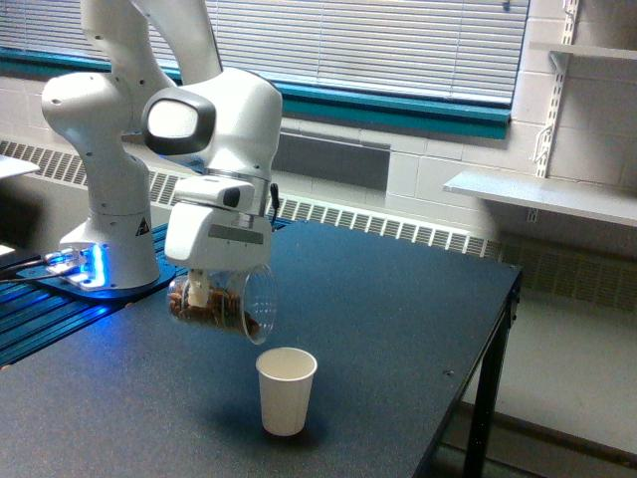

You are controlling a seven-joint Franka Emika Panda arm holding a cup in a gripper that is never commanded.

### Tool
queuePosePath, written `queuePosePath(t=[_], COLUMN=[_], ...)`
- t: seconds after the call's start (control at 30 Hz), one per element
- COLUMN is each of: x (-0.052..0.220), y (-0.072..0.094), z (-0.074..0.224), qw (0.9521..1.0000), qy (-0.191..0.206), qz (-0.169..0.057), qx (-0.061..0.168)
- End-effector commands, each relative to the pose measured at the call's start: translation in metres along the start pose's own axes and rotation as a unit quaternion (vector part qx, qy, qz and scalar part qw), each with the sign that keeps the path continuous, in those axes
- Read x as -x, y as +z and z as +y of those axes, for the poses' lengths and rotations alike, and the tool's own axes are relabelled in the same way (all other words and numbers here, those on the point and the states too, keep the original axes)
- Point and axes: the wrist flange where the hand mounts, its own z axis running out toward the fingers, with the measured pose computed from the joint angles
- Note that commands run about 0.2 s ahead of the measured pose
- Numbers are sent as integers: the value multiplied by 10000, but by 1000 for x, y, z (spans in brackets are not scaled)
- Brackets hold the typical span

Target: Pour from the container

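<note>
A clear plastic cup (231, 303) with brown bits inside hangs tipped on its side, its wide mouth facing the exterior view's right and slightly down. My gripper (202, 292) is shut on it from above, its fingers mostly hidden behind the cup wall. The cup's lower rim sits just above and to the left of a white paper cup (286, 390), which stands upright on the dark table (398, 319). The brown bits lie along the clear cup's lower wall, close to the mouth.
The arm's white base (105, 214) stands at the table's back left on a blue-lit plate. The table's right edge (498, 339) drops off to the floor. A wall shelf (537, 194) and window blinds lie behind.
</note>
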Motion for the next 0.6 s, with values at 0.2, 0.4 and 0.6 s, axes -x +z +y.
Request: queuePosePath(t=[0.2, 0.4, 0.6], x=[-4, -5, -6], y=[0, 0, -1], z=[-22, -28, -34], qw=[9997, 9991, 9985], qy=[-122, -216, -305], qz=[33, 37, 42], qx=[231, 351, 448])
